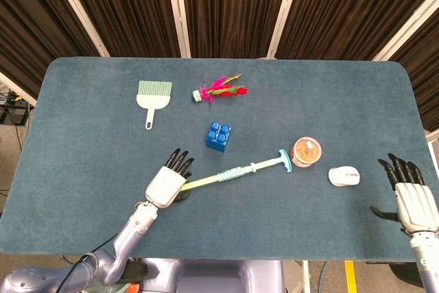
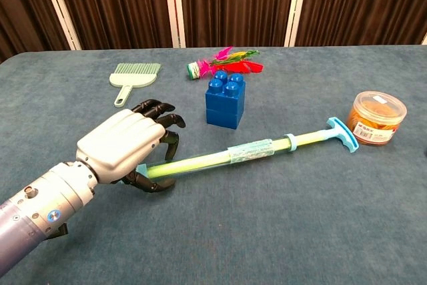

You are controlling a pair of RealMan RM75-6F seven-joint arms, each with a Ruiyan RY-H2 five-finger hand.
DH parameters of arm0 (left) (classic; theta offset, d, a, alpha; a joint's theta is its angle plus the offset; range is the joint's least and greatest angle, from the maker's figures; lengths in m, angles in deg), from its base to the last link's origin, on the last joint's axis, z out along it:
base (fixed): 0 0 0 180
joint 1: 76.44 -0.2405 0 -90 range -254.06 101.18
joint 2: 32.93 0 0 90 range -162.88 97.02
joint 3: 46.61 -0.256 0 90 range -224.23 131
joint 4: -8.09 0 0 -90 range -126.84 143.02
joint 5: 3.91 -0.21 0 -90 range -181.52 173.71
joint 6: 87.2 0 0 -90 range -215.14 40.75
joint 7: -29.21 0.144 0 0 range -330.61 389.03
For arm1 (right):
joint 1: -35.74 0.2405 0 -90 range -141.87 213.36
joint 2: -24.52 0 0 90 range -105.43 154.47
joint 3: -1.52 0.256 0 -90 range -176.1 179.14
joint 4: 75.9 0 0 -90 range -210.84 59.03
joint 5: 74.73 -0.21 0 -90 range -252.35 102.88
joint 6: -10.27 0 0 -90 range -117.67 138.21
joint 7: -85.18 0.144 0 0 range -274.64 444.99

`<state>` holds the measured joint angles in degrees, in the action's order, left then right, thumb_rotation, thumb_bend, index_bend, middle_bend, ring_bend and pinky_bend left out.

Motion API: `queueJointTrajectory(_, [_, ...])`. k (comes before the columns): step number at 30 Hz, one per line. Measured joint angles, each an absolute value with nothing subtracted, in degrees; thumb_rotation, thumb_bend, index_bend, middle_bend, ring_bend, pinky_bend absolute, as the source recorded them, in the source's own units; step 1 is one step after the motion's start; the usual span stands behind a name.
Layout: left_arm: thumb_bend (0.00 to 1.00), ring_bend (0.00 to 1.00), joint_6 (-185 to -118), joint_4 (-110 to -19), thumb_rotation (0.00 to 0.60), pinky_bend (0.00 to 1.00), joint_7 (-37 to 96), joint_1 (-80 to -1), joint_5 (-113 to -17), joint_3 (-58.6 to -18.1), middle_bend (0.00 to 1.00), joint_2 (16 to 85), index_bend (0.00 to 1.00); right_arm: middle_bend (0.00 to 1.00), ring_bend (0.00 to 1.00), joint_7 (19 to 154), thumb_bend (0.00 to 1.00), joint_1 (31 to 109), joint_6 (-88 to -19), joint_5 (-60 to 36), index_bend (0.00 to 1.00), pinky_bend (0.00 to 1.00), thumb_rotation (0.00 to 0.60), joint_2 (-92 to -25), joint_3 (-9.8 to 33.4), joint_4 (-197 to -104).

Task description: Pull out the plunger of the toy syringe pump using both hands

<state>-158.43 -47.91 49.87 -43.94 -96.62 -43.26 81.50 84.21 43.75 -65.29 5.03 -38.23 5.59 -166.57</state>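
Syringe (image 2: 233,154) barrel end is clasped by left hand (image 2: 127,141); right hand (image 1: 414,200) lies spread, empty; grasping step underway; T-handle (image 2: 340,135) must be reached next.

A blue-carpeted table (image 1: 82,135) bore a small brush (image 1: 153,96), feathered shuttlecock (image 1: 219,90), blue block (image 1: 219,135), toy syringe pump (image 1: 236,172), orange-filled jar (image 1: 306,151) and white mouse (image 1: 343,176).
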Motion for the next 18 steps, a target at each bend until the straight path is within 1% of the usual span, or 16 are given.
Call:
queueJointTrajectory(4, [0.45, 0.08, -160.5, -50.3, 0.600, 0.06, 49.0, -44.2, -97.9, -43.9, 0.21, 80.4, 0.68, 0.00, 0.00, 81.0, 0.15, 44.6, -63.5, 5.2, 0.23, 0.00, 0.600, -40.9, 4.7, -165.4])
queueJointTrajectory(8, [0.44, 0.10, -161.5, -53.0, 0.600, 0.06, 48.2, -44.2, -98.9, -44.6, 0.24, 79.3, 0.69, 0.00, 0.00, 79.1, 0.15, 44.9, -64.1, 7.6, 0.26, 0.00, 0.600, -43.9, 3.8, -164.1])
queueJointTrajectory(13, [0.44, 0.10, -163.2, -54.5, 0.600, 0.06, 45.0, -44.5, -100.5, -45.8, 0.25, 78.5, 0.70, 0.00, 0.00, 78.1, 0.15, 44.5, -66.4, 10.7, 0.26, 0.00, 0.600, -47.4, 2.5, -161.6])
queueJointTrajectory(18, [0.44, 0.11, -164.7, -56.4, 0.600, 0.06, 41.0, -45.2, -102.1, -47.9, 0.27, 77.4, 0.70, 0.00, 0.00, 78.0, 0.15, 44.1, -67.6, 12.3, 0.26, 0.00, 0.600, -48.3, 1.5, -161.1])
